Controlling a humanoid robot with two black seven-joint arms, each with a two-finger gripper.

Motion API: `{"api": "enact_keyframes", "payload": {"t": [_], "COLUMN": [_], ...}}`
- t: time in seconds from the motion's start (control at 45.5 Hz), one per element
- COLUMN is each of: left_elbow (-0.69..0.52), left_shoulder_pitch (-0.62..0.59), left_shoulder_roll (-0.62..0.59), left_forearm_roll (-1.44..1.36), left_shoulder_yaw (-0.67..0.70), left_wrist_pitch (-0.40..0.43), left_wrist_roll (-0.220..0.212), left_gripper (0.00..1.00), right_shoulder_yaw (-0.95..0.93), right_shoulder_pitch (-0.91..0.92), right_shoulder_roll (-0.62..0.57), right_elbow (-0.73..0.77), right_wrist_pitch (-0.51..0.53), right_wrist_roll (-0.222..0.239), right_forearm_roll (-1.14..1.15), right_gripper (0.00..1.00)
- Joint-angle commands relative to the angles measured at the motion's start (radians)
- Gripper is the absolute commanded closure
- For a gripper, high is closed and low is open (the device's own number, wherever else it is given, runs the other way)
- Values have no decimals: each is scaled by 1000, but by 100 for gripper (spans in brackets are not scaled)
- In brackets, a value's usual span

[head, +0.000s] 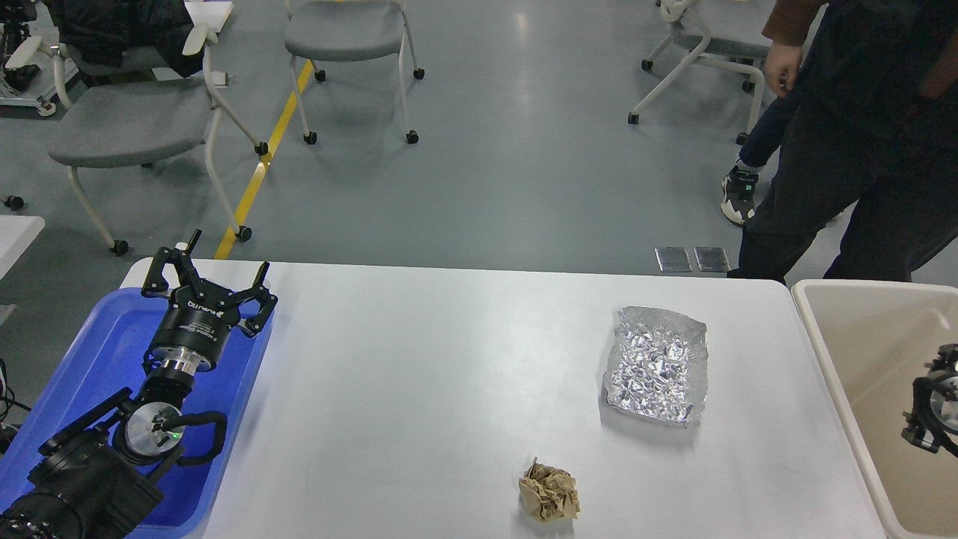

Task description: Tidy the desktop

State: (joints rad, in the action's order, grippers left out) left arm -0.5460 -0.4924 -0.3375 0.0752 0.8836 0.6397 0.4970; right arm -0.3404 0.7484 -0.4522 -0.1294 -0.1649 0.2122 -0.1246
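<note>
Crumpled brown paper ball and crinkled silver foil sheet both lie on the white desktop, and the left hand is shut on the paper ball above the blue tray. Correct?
Not quite. The head view shows the left hand open and empty above the blue plastic tray. The crumpled brown paper ball and the crinkled silver foil sheet do both lie on the white desktop.

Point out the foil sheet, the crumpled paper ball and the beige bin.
foil sheet [657, 365]: head view, centre of its crinkled surface.
crumpled paper ball [550, 492]: head view, middle of the wad.
beige bin [823, 340]: head view, its left rim.
</note>
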Motion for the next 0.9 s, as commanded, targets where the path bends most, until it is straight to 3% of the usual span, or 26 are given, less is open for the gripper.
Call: {"api": "enact_keyframes", "payload": {"t": [0.0, 0.198, 0.264, 0.308, 0.44, 0.681, 0.879], "left_elbow": [0, 0, 1, 0, 0, 0, 1], "left_shoulder_pitch": [0, 0, 0, 0, 0, 0, 0], "left_shoulder_roll": [0, 0, 0, 0, 0, 0, 0], "left_forearm_roll": [0, 0, 0, 2, 2, 2, 2], "left_shoulder_yaw": [0, 0, 0, 0, 0, 0, 0], "left_wrist_pitch": [-2, -3, -5, -6, -8, -8, -8], "left_wrist_roll": [0, 0, 0, 0, 0, 0, 0], "left_gripper": [0, 0, 0, 0, 0, 0, 0], "right_shoulder_yaw": [-2, -176, -261, -353, -506, -586, -582], "right_shoulder_pitch": [97, 149, 147, 135, 120, 80, 75], "right_shoulder_roll": [-5, -68, -112, -166, -175, -65, 84], "right_elbow": [-12, -137, -212, -288, -337, -423, -421], "right_wrist_pitch": [2, 50, 132, 240, 401, 714, 732], "right_wrist_roll": [0, -34, -46, -54, -65, -109, -109], "right_forearm_roll": [-4, -4, -4, -4, -12, -139, -165], "right_gripper": [0, 0, 0, 0, 0, 0, 0]}}
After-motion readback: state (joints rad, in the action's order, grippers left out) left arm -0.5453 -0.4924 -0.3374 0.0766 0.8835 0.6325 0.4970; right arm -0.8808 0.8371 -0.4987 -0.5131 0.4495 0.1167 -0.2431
